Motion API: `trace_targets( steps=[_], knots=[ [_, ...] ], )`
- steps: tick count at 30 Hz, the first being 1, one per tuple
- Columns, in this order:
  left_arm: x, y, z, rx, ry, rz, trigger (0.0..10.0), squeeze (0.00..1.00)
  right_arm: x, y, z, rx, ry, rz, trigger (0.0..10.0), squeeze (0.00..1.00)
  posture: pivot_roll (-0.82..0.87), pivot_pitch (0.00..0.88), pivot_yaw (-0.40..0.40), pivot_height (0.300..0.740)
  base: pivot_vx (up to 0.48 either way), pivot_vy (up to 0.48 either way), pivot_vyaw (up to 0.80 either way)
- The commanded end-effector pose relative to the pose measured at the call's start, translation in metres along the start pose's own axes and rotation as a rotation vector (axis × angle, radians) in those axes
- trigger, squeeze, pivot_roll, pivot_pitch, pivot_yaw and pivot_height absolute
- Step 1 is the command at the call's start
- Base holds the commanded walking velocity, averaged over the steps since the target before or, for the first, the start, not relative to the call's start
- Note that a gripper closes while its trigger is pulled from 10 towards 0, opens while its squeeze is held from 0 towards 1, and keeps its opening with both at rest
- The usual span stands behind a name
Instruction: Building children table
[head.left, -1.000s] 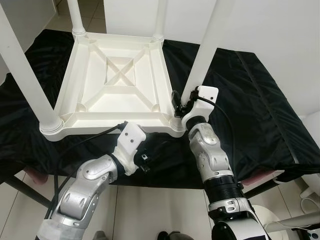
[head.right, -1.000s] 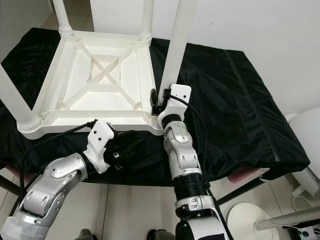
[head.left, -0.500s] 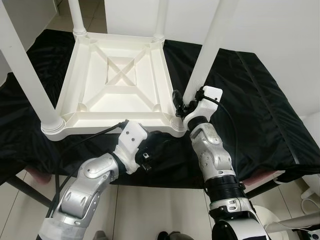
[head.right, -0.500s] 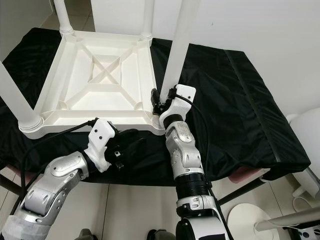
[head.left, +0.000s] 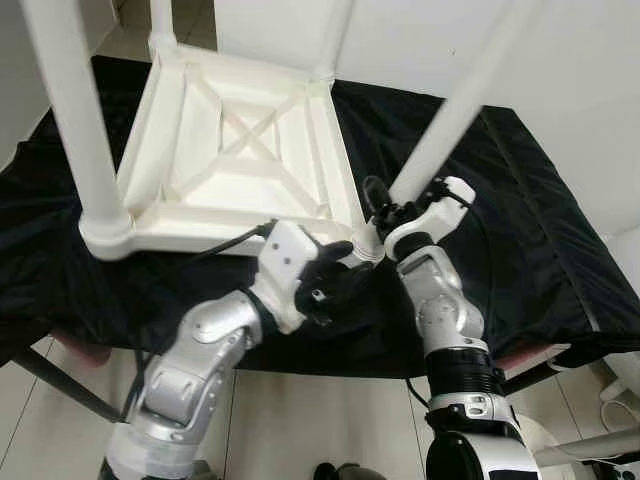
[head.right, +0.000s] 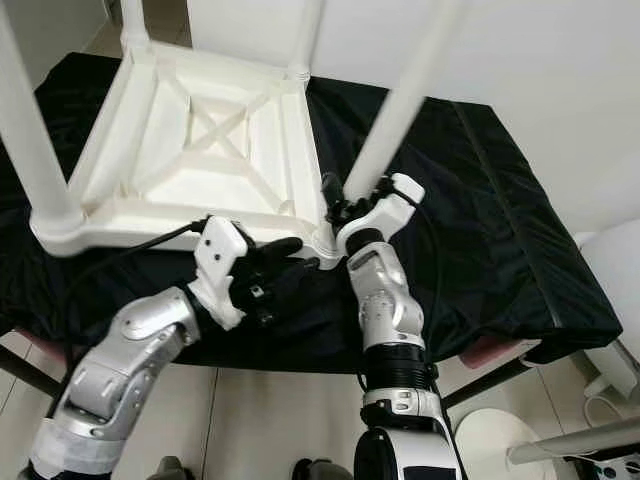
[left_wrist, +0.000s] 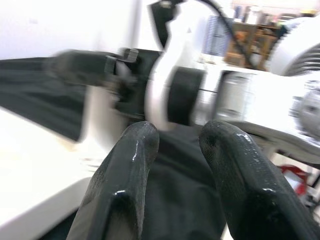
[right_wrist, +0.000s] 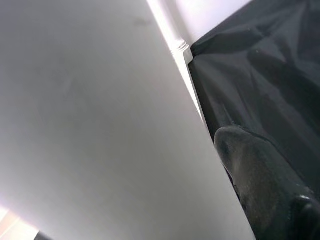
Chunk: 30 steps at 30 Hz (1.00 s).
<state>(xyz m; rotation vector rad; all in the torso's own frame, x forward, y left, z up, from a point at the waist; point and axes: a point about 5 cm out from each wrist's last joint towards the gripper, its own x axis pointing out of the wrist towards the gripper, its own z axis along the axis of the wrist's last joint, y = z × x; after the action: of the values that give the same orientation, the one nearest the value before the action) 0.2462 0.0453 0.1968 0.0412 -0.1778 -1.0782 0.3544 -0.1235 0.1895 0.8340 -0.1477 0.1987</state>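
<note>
Overturned, white table (head.left: 240, 150), legs up, right gripper (head.left: 385, 212) seemingly clamping tilted leg (head.left: 462, 105), left gripper (head.left: 335, 272) slightly spread.

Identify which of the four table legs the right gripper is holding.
The near-right leg, the one leaning out over the black cloth. The right gripper grips its base by the white table; the other three stand free.

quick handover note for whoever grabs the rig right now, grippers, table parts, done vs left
Right gripper: shut on the near-right leg just above its socket.
Left gripper: open, empty, at the near-right corner of the upturned white table top, which lies on the black cloth.
Done: all four legs stand in the corner sockets.
Left: the held leg leans; turn the table upright, then release.
</note>
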Motion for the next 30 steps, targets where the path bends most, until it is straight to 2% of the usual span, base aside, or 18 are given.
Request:
trace_targets(
  steps=[1,2,5,6,7,8,10,13,18,23,25,26,27,29,30],
  knots=[
    [0.006,-0.009,-0.004,-0.031,0.018,0.069,10.0,0.0,-0.006,-0.006,-0.017,0.27,0.013,-0.006,10.0,0.0,0.06,0.139,-0.088,0.74,0.0,0.0,0.0],
    [0.006,-0.009,-0.004,-0.031,0.018,0.069,10.0,0.0,-0.006,-0.006,-0.017,0.27,0.013,-0.006,10.0,0.0,0.06,0.139,-0.088,0.74,0.0,0.0,0.0],
    [0.01,-0.018,0.002,-0.09,-0.01,0.015,10.0,0.0,-0.011,-0.017,-0.018,0.408,0.007,0.003,10.0,0.0,0.06,0.147,-0.088,0.74,0.0,0.0,0.0],
    [0.01,-0.018,0.002,-0.09,-0.01,0.015,10.0,0.0,-0.011,-0.017,-0.018,0.408,0.007,0.003,10.0,0.0,0.06,0.147,-0.088,0.74,0.0,0.0,0.0],
    [0.009,-0.022,0.005,-0.106,-0.023,-0.019,10.0,0.0,-0.014,-0.023,-0.02,0.502,0.003,0.013,10.0,0.0,0.06,0.15,-0.088,0.74,0.0,0.0,0.0],
    [0.009,-0.022,0.005,-0.106,-0.023,-0.019,10.0,0.0,-0.014,-0.023,-0.02,0.502,0.003,0.013,10.0,0.0,0.06,0.15,-0.088,0.74,0.0,0.0,0.0],
    [0.009,-0.026,0.008,-0.134,-0.033,-0.064,10.0,0.0,-0.019,-0.034,-0.022,0.66,-0.023,0.042,10.0,0.0,0.06,0.155,-0.088,0.74,0.0,0.0,0.0],
    [0.009,-0.025,0.005,-0.139,-0.012,-0.058,10.0,0.0,-0.026,-0.043,-0.024,0.801,-0.06,0.074,10.0,0.0,0.06,0.161,-0.087,0.74,0.0,0.0,0.0],
    [0.008,-0.023,0.002,-0.123,0.006,-0.039,10.0,0.0,-0.026,-0.044,-0.028,0.846,-0.058,0.074,10.0,0.0,0.06,0.164,-0.087,0.74,0.0,0.0,0.0],
    [0.008,-0.02,0.0,-0.114,0.022,-0.018,10.0,0.0,-0.028,-0.033,-0.04,0.728,0.032,0.079,10.0,0.0,0.06,0.165,-0.088,0.74,0.0,0.0,0.0],
    [0.008,-0.02,0.001,-0.115,0.024,-0.016,10.0,0.0,-0.03,-0.031,-0.042,0.712,0.045,0.08,10.0,0.0,0.06,0.166,-0.088,0.74,0.0,0.0,0.0],
    [0.007,-0.019,0.0,-0.115,0.029,-0.009,10.0,0.0,-0.036,-0.034,-0.046,0.754,0.048,0.056,10.0,0.0,0.06,0.168,-0.085,0.74,0.0,0.0,0.0],
    [0.007,-0.019,0.0,-0.115,0.029,-0.009,10.0,0.0,-0.036,-0.034,-0.046,0.754,0.048,0.056,10.0,0.0,0.06,0.168,-0.085,0.74,0.0,0.0,0.0],
    [0.006,-0.016,-0.001,-0.118,0.039,0.002,10.0,0.0,-0.047,-0.04,-0.046,0.898,0.02,0.057,10.0,0.0,0.05,0.169,-0.081,0.74,0.0,0.0,0.0],
    [0.006,-0.016,-0.001,-0.118,0.039,0.002,10.0,0.0,-0.047,-0.04,-0.046,0.898,0.02,0.057,10.0,0.0,0.05,0.169,-0.081,0.74,0.0,0.0,0.0]
  ],
)
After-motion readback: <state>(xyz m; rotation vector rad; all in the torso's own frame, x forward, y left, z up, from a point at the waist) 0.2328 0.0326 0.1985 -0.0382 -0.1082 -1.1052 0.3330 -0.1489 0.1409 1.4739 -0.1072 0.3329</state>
